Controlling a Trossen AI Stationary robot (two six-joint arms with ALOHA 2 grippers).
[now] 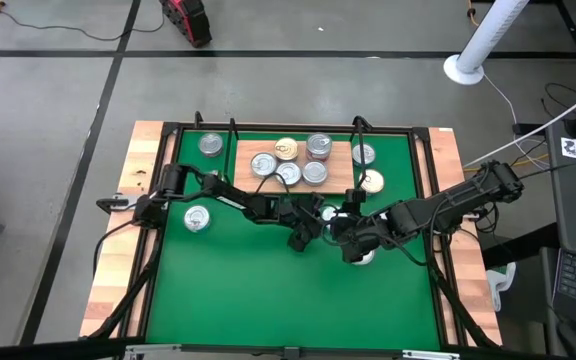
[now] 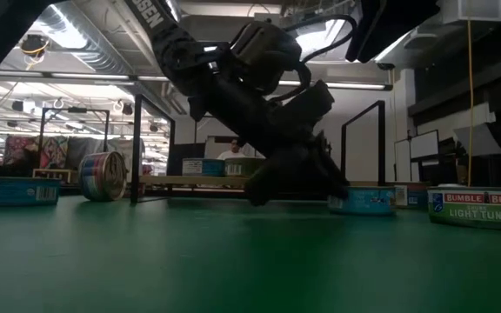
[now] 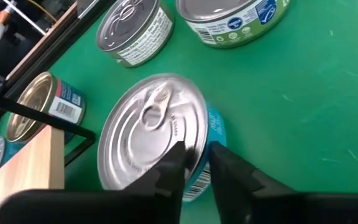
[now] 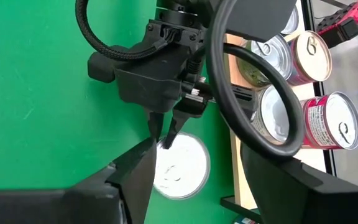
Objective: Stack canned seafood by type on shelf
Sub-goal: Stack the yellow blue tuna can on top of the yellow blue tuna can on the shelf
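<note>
A flat can point(image 3: 154, 134) with a silver pull-tab lid and a blue label sits on the green mat, just in front of the wooden shelf point(image 1: 286, 160). My left gripper point(image 3: 197, 165) is shut on its rim; the can point(image 4: 180, 167) also shows in the right wrist view. Several cans stand on the shelf board point(image 4: 235, 155), some of them pink point(image 4: 331, 121). My right gripper point(image 4: 197, 199) hovers open above the mat, to the right of the left one, with nothing between its fingers. My left gripper pinches the can's rim point(image 3: 197, 146) on the side nearest the arm. One finger point(image 3: 174, 163) lies on the lid and the other point(image 3: 229, 167) against the blue side wall. The fingers slant down from the table's left. The can rests on the mat.
Loose cans lie on the mat: one at the left point(image 1: 197, 218), one at the far left by the shelf point(image 1: 210, 145), two right of the shelf point(image 1: 364, 153) point(image 1: 371, 181), and a tuna can point(image 2: 481, 207) under my right arm. Black wire posts point(image 2: 136, 148) edge the shelf.
</note>
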